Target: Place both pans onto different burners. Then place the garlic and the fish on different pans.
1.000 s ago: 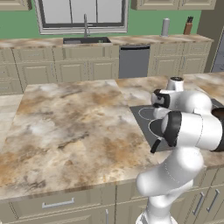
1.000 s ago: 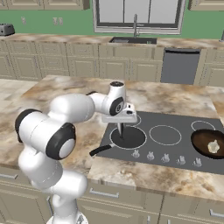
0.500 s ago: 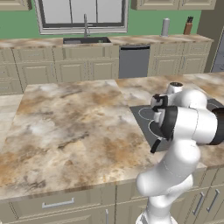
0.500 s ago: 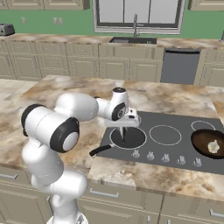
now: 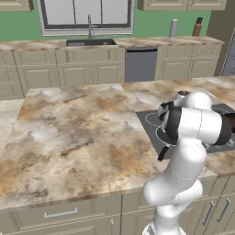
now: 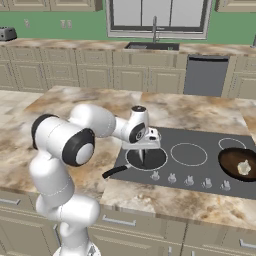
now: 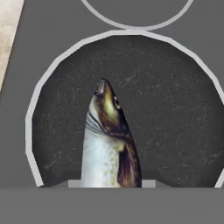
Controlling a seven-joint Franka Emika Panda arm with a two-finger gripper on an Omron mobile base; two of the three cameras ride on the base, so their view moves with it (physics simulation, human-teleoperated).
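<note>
My gripper (image 6: 142, 151) is shut on the fish (image 7: 109, 140), which hangs head down just above the flat black pan (image 7: 175, 109). That pan (image 6: 150, 160) lies on the front left burner of the cooktop (image 6: 200, 140), its long thin handle (image 6: 113, 172) pointing left toward the counter's front. The dark brown pan (image 6: 235, 161) sits on the right burner with the garlic (image 6: 244, 168) inside. In the left base view my own arm hides the gripper and most of the pan; only the handle (image 5: 163, 153) sticks out.
Small silver knobs (image 6: 190, 181) line the cooktop's front edge. An empty middle burner (image 6: 189, 154) lies between the two pans. Marble counter (image 5: 73, 133) stretches wide to the left of the cooktop. A sink (image 6: 152, 46) and cabinets stand at the far wall.
The gripper, with the fish in it, has sunk a little closer to the black pan. Both pans and the garlic have stayed put.
</note>
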